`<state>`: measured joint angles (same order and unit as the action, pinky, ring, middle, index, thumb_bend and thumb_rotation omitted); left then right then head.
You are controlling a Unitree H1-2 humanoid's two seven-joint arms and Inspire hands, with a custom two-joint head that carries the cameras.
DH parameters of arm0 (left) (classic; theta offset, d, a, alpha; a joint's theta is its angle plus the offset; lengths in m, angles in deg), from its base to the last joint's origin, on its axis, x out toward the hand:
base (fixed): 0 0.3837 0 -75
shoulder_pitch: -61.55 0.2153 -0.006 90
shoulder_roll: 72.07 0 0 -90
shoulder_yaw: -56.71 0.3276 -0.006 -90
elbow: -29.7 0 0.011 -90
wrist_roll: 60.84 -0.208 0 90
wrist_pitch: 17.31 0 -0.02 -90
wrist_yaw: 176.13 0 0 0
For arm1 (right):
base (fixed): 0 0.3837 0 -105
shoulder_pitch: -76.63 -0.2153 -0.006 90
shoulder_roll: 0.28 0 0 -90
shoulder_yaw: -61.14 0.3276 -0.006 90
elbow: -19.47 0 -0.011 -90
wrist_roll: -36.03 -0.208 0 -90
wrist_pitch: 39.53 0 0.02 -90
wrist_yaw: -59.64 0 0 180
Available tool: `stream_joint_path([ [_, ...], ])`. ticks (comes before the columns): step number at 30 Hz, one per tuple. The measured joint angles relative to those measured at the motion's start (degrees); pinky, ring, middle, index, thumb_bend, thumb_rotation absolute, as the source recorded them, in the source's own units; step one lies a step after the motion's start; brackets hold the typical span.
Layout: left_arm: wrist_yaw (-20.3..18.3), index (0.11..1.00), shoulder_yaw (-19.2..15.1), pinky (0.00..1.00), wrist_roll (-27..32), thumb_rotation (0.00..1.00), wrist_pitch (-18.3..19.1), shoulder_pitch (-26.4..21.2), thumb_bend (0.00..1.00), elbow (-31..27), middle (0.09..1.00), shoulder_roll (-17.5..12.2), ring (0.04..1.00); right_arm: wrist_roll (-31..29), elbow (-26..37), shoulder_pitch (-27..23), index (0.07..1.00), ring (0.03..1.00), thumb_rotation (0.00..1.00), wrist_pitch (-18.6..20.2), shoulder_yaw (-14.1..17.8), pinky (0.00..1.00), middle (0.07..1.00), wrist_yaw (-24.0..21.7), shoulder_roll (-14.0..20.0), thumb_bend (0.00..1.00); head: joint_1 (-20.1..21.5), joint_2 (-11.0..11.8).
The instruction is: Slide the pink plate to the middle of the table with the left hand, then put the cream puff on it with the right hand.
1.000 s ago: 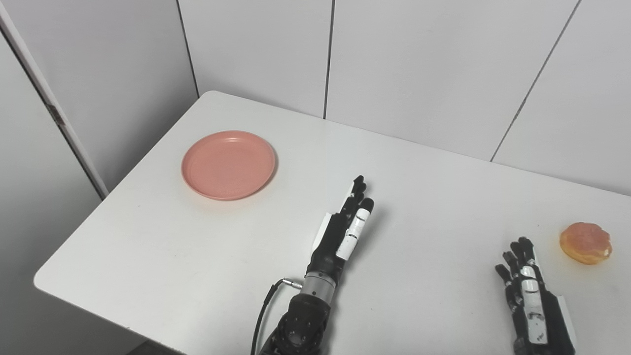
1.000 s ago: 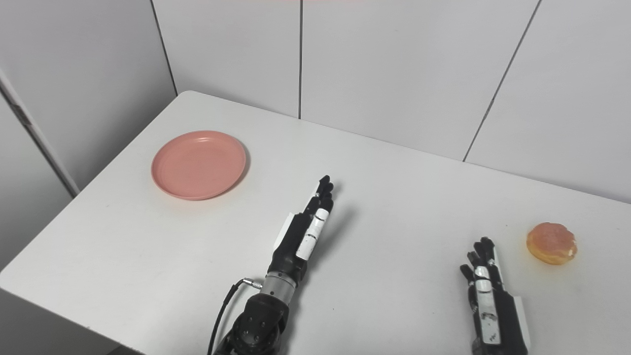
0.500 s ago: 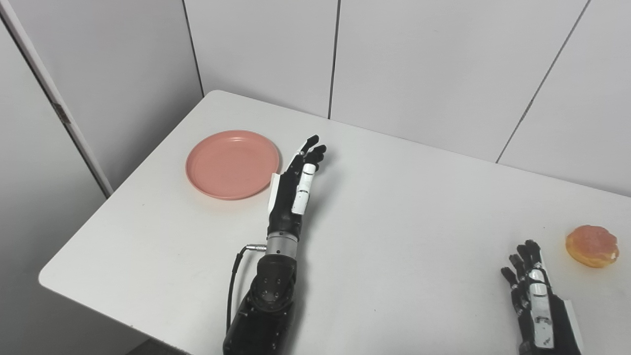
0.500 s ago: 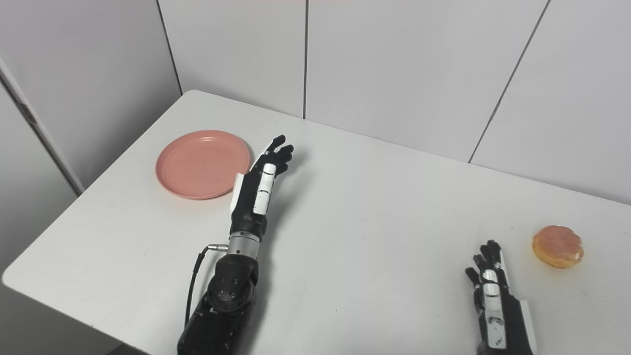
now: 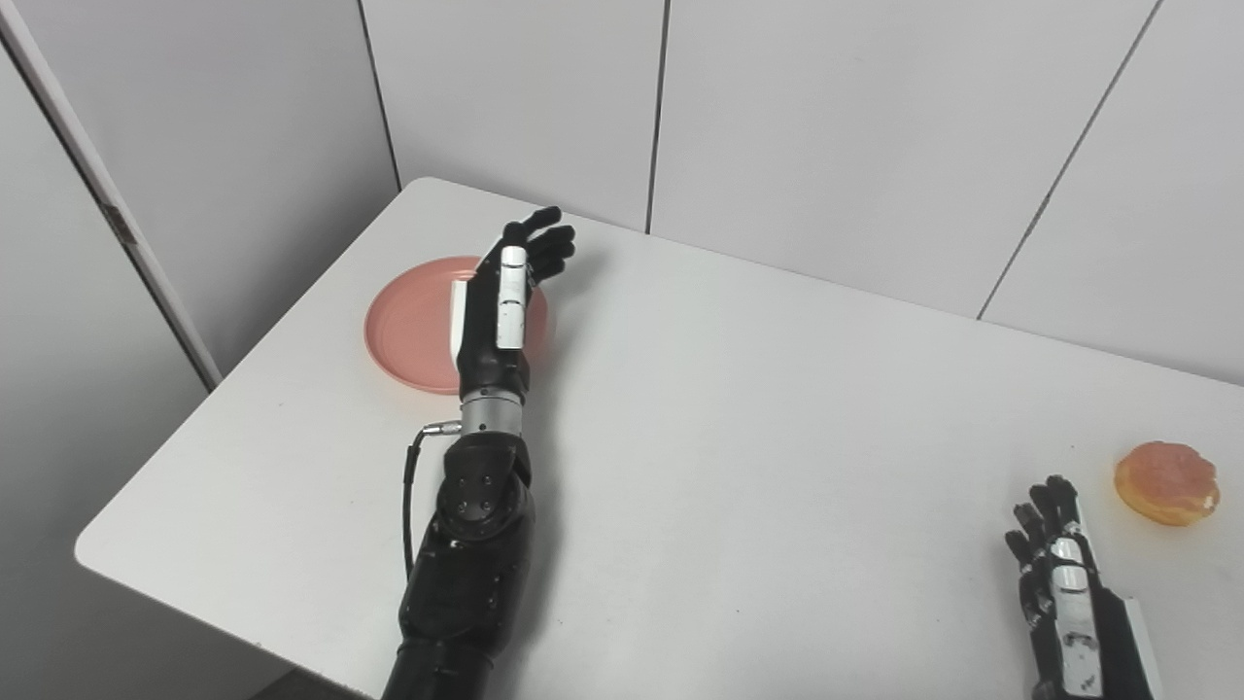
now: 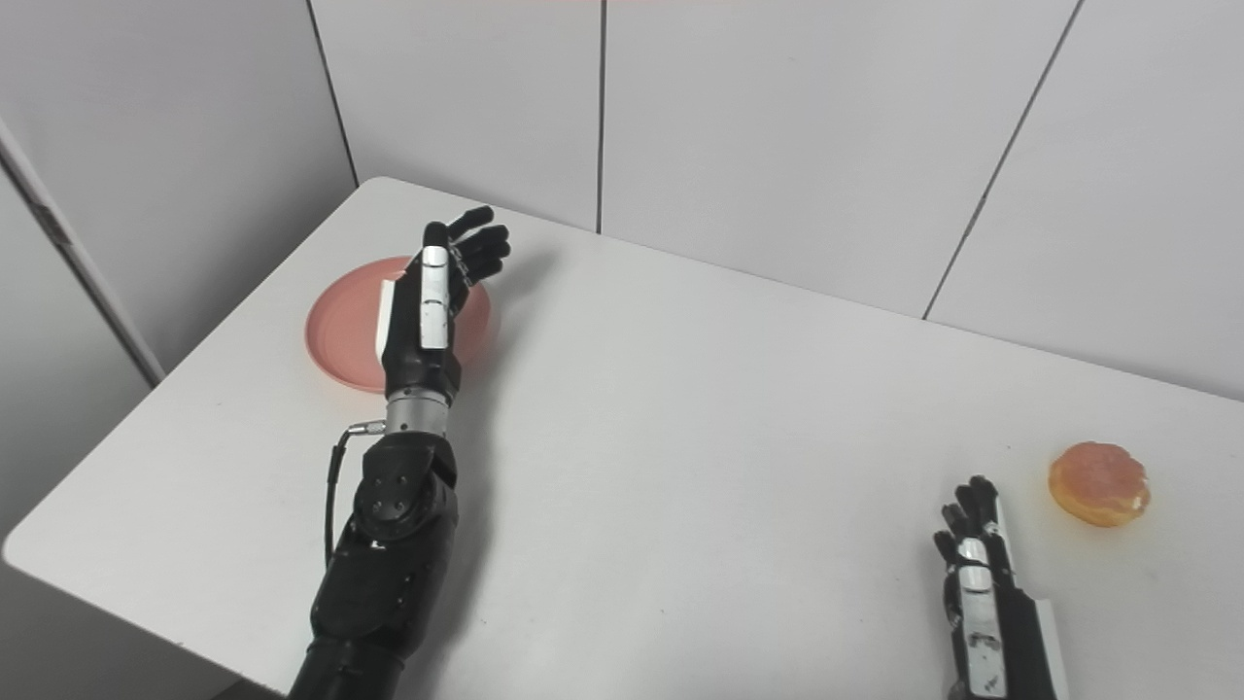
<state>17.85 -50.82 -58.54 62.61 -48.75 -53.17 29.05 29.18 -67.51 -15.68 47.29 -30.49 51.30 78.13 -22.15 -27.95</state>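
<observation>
White wall panels with dark seams stand behind a white table (image 5: pixel 739 408) with rounded corners. Toward its far left corner lies the pink plate (image 5: pixel 408 326), flat and with nothing on it, well left of the table's middle. Above the plate's right part the left hand (image 5: pixel 501 301) is raised, fingers (image 6: pixel 476 248) spread and lightly curled, holding nothing; the hand and wrist hide that side of the plate, and whether they touch it cannot be told. A thin black cable (image 5: pixel 413 486) loops beside the forearm. At the near right, the right hand (image 6: pixel 977 574) lies low over the table, fingers apart and empty. Just beyond it to the right the cream puff (image 6: pixel 1098 483) sits on the table, clear of the fingertips.
</observation>
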Motion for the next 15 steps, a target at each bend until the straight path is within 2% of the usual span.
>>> stream_joint_path([
  [5, 3.6, 0.646, -2.8, 0.7, -0.1, 1.0, -0.9, -0.5, 0.78, -0.2, 0.659, -1.6, 0.669, -0.4, 1.2, 0.0, 1.0, 1.0, 0.92, 0.5, 0.0, 1.0, 1.0, -0.1, 0.0, 0.42, -0.7, -0.5],
  [9, 6.2, 0.624, -3.8, 0.66, -0.4, 1.0, -1.8, -1.4, 0.75, 0.0, 0.644, -2.1, 0.647, -0.5, 1.9, 0.1, 1.0, 1.0, 0.93, 0.5, 0.1, 1.0, 1.0, -0.1, 0.2, 0.43, -1.0, -0.8],
  [12, 7.2, 0.631, -4.2, 0.73, -1.2, 1.0, -2.1, -2.0, 0.77, 0.7, 0.643, -3.3, 0.664, -0.6, 1.9, 0.3, 1.0, 1.0, 0.94, 0.6, 0.1, 1.0, 1.0, -0.1, 0.5, 0.42, -1.2, -0.9],
  [15, 8.0, 0.64, -5.3, 0.68, -1.4, 1.0, -2.2, -2.2, 0.78, 2.1, 0.65, -4.7, 0.662, -0.7, 2.0, 0.3, 1.0, 1.0, 0.94, 0.6, 0.1, 1.0, 1.0, -0.1, 0.9, 0.41, -1.3, -0.8],
])
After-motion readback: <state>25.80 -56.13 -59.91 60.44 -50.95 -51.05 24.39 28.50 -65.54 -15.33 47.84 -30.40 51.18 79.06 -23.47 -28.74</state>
